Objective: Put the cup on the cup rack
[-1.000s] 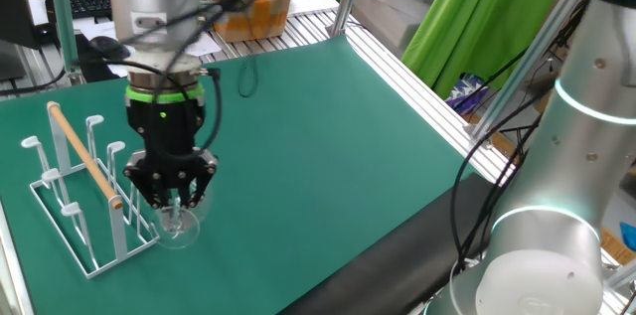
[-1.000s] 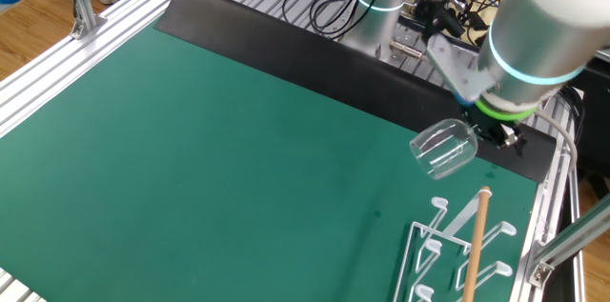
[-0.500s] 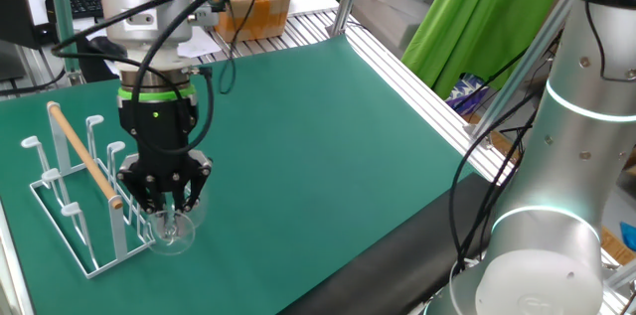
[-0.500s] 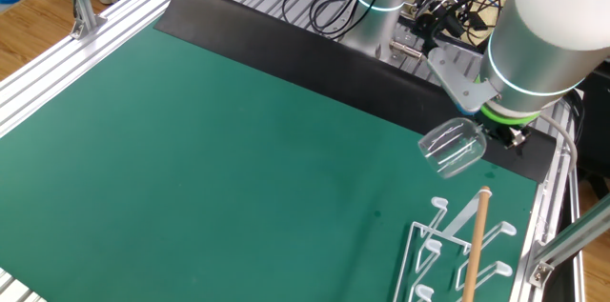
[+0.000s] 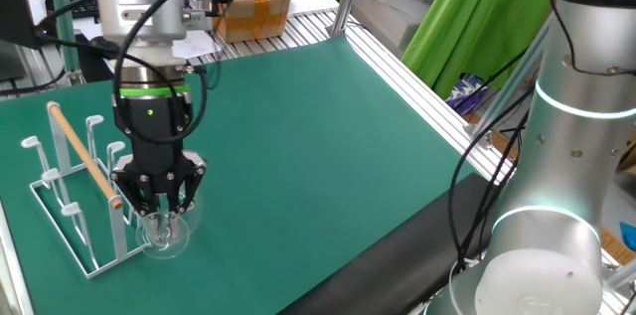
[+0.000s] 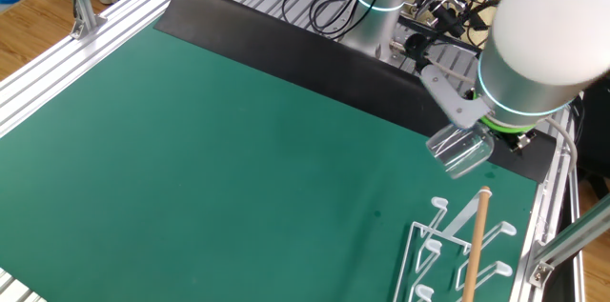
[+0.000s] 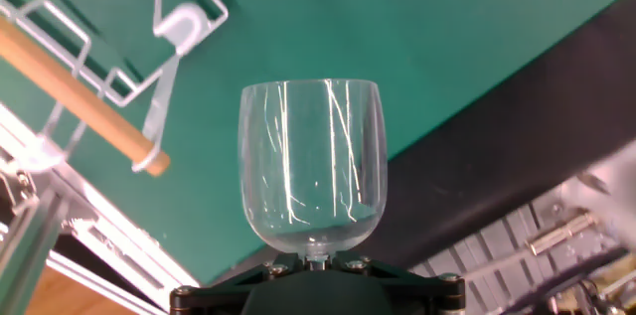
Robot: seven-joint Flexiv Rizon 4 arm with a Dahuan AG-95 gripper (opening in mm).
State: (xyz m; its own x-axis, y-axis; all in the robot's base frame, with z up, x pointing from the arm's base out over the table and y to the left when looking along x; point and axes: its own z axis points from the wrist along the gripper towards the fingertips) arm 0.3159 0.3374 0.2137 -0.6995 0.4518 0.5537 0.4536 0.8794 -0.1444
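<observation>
**Robot gripper holds a glass goblet in the air beside a white wire cup rack**

A black two-finger gripper [image 5: 159, 199] is clamped on the stem of a small clear glass goblet [image 5: 165, 235], with its jaws nearly together. The goblet hangs above the green table mat [image 5: 318, 146], not resting on it. In the hand view the goblet [image 7: 312, 164] fills the middle of the picture, its rounded bowl pointing away from the gripper and its open rim farthest from the fingers. Its long axis runs across the gripper, nearer level than upright. The foot shows in one fixed view as a clear disc in front of the fingers.

The cup rack [image 5: 75, 196] stands on the mat just left of the goblet in one fixed view. It is thin white wire with a rectangular base and upright pegs ending in flat tips. A slanted rod of light wood [image 5: 84, 156] crosses it; its lower end sits close beside the gripper. In the other fixed view the rack [image 6: 457, 250] lies at the near right corner, with the goblet [image 6: 461, 150] above and just beyond it. Glass and rack do not touch.

The silver robot arm [image 5: 561, 136] rises at the right. A black strip [image 6: 315, 59] edges the mat, with ribbed aluminium framing [image 5: 417, 67] around it. A cardboard box [image 5: 253, 2] and a green cloth [image 5: 477, 7] sit beyond the table.
</observation>
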